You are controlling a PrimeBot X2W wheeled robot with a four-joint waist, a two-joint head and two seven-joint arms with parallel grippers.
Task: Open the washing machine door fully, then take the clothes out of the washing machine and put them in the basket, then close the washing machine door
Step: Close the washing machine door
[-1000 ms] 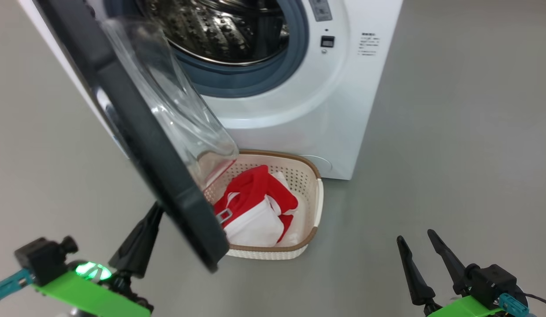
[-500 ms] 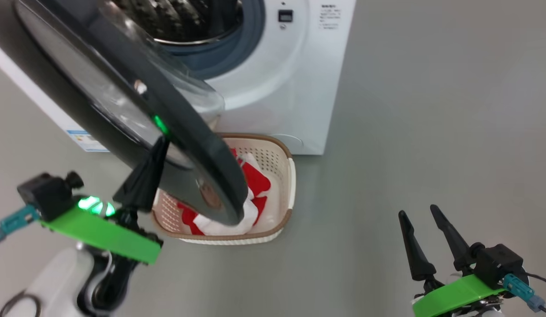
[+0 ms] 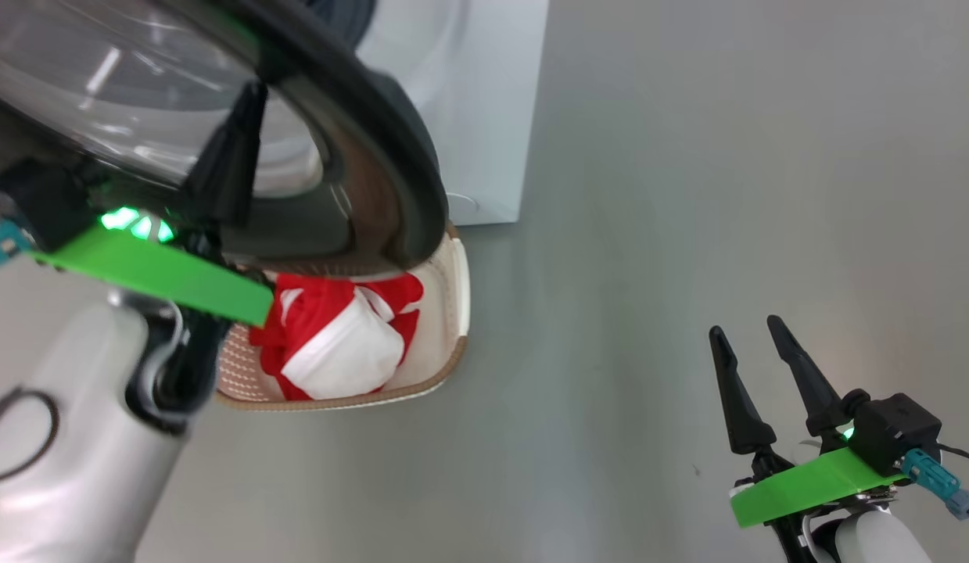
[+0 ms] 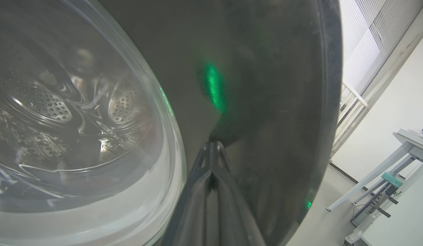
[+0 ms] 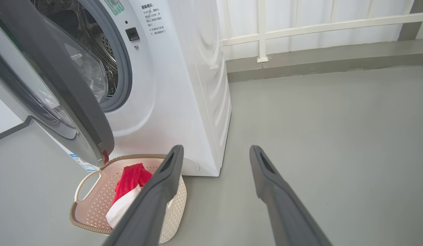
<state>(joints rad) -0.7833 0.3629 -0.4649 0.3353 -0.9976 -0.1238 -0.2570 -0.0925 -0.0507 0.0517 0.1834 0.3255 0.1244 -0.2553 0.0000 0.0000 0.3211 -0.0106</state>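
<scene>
Head view: the left gripper (image 3: pixel 249 98), fingers pinched together, touches the washing machine door (image 3: pixel 394 137); at right, the right gripper (image 3: pixel 744 328) is spread and empty.

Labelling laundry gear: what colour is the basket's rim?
Brown, around the cream-white basket; the right wrist view shows it best.

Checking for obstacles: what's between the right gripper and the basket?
Bare grey floor, in the head view, separates the right gripper from the basket.
</scene>
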